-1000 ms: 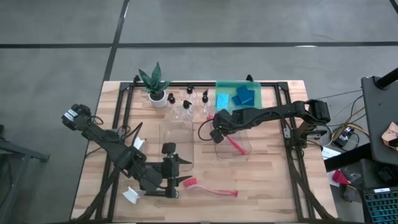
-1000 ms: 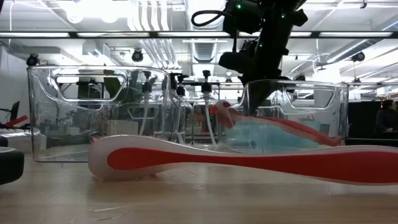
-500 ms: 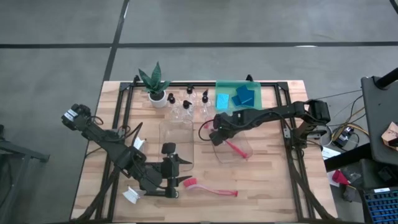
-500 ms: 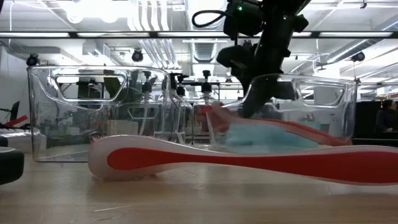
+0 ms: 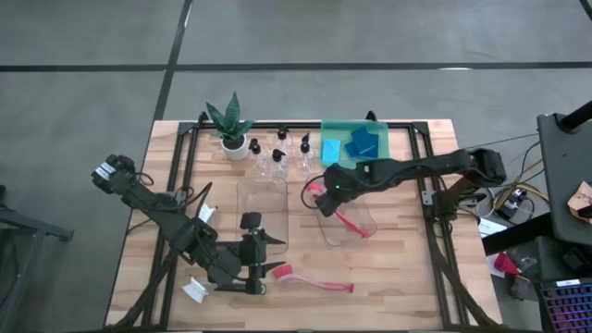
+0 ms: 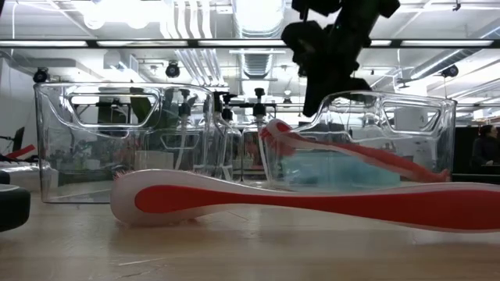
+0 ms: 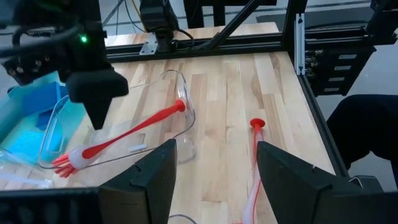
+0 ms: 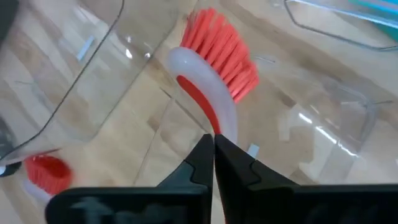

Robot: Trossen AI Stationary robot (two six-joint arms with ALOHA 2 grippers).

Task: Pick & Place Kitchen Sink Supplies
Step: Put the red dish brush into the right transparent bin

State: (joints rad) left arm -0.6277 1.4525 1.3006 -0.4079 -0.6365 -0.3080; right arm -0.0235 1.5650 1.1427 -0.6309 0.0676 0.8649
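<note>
Where the pale wooden table stands on a grey concrete floor, the low view shows a workshop hall with ceiling lights behind it. Two clear bins sit mid-table: the left bin and the right bin. Two red brushes are visible: one brush lies slanting in the right bin with its bristle head over the rim, the other brush flat on the table near the front edge. Four small bottles stand beside one potted plant. Four blue sponges lie in the green tray. The right gripper, jaws pressed together, hangs above the bin's brush. The left gripper, jaws spread, waits beside the table's brush.
</note>
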